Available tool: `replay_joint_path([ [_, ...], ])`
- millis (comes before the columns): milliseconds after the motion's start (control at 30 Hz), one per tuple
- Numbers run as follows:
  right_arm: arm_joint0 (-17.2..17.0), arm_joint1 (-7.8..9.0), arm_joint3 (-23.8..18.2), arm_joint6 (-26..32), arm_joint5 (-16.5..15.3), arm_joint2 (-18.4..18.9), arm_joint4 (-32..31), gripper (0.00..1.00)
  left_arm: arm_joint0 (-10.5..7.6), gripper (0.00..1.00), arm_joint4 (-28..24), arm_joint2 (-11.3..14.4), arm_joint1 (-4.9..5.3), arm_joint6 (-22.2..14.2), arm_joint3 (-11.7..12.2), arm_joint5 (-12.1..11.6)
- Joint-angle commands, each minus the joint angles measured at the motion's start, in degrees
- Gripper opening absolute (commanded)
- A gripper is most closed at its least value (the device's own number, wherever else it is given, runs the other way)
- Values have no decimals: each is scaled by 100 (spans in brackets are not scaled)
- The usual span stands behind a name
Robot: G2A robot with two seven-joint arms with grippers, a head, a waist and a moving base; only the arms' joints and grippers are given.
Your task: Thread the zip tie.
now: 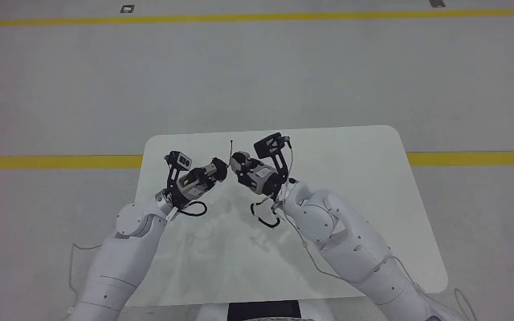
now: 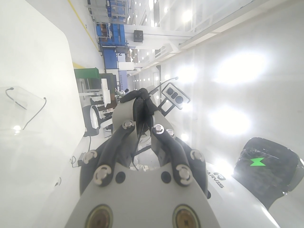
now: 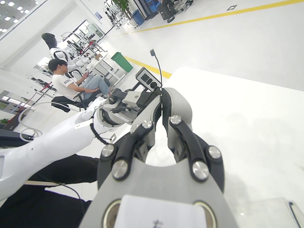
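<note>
My two grippers meet fingertip to fingertip above the far part of the white table (image 1: 361,176), left of its middle. A thin black zip tie (image 1: 231,149) rises from where they meet. In the right wrist view my right gripper (image 3: 162,100) is shut on the zip tie (image 3: 158,69), whose strip climbs from the fingers to its small square head. In the left wrist view my left gripper (image 2: 142,98) is shut too, a thin dark strip runs between its fingers, and the zip tie (image 2: 169,81) sticks out past their tips. From above, the left gripper (image 1: 220,166) and right gripper (image 1: 238,164) nearly touch.
A clear plastic box (image 2: 21,105) holding spare black zip ties (image 2: 35,113) stands on the table beside my arms; its corner (image 3: 280,205) shows in the right wrist view. Black cables (image 1: 193,210) hang under both wrists. The table's far and right parts are bare.
</note>
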Motion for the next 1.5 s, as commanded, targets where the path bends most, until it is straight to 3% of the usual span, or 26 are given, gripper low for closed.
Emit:
replay_joint_path([
  [0,-19,-3,-10,-20,15,16,-21,0,14,0,-10,-11,-2,-1,-27,0],
  [467,-146,-38,-61,-99,66,62,-96,0,90,0,-18,-94,-8,-7,-99,0],
  [833,-215,-59,-117,-99,-131,64,-81,0,107,0,-26,-104,-19,-26,-111,0],
  [867,-221,-60,-121,-97,-138,69,-83,9,112,0,-26,-105,-19,-29,-113,0],
  [900,-230,-61,-130,-102,-139,77,-89,32,117,0,-26,-109,-20,-31,-117,0],
  [967,-245,-63,-147,-107,-140,90,-103,49,124,0,-24,-113,-20,-35,-123,0],
  [1000,-255,-63,-157,-104,-145,99,-107,80,127,0,-24,-114,-20,-37,-124,0],
  [1067,-269,-62,-174,-94,-153,119,-119,94,139,0,-90,-104,-24,-32,-116,0],
  [1333,-376,-27,-285,-119,-169,349,-273,91,124,0,-138,-109,-14,-41,-129,20],
  [1433,-454,9,-331,-156,-203,498,-490,93,118,0,-336,-136,-5,-87,-163,185],
  [1467,-489,26,-329,-176,-193,558,-659,94,134,0,-598,-136,-9,-101,-180,348],
])
